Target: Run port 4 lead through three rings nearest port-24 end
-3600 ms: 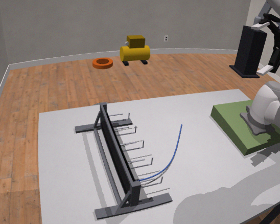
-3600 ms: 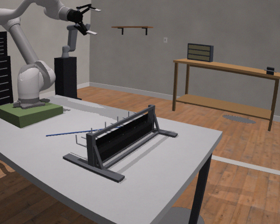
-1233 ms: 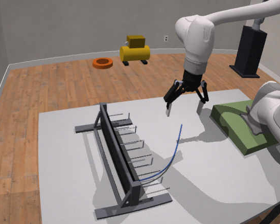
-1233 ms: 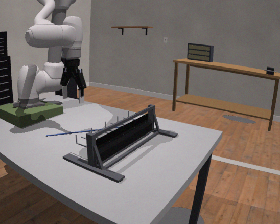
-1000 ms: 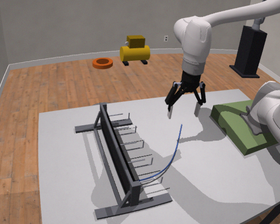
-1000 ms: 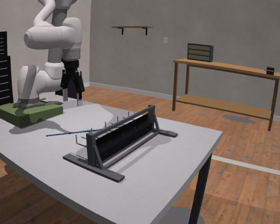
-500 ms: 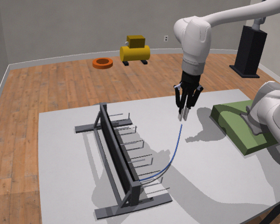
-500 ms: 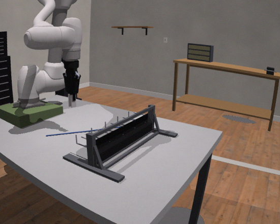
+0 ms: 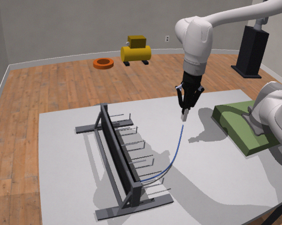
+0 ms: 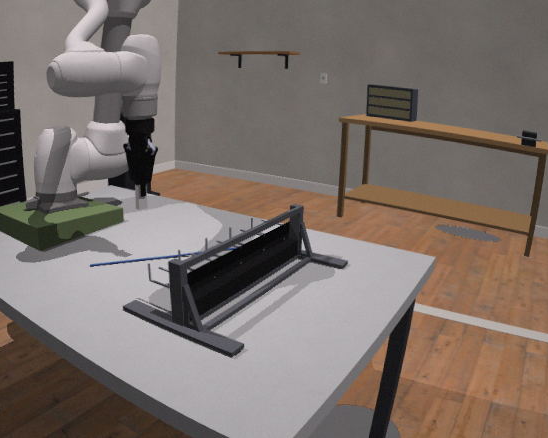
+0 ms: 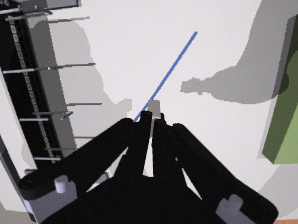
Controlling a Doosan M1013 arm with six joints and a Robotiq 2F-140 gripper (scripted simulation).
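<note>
The blue lead (image 9: 177,147) (image 10: 132,260) (image 11: 170,70) runs from the near end of the dark patch panel (image 9: 118,149) (image 10: 242,262) (image 11: 25,100) and curves out over the table. Its free end (image 9: 182,125) lies loose on the table top. My gripper (image 9: 184,116) (image 10: 141,202) (image 11: 153,108) points down above the lead's outer part, clear of it, with its fingers shut on nothing. The open wire rings (image 9: 130,129) (image 10: 229,232) stick out in a row from the panel's front. The three at the far end (image 9: 124,118) hold nothing.
The rack's two grey feet (image 9: 135,205) (image 9: 81,128) rest on the white table (image 9: 222,180) (image 10: 307,325). The arm's green base block (image 9: 232,126) (image 10: 57,220) (image 11: 282,125) sits on the table's right side in the top view.
</note>
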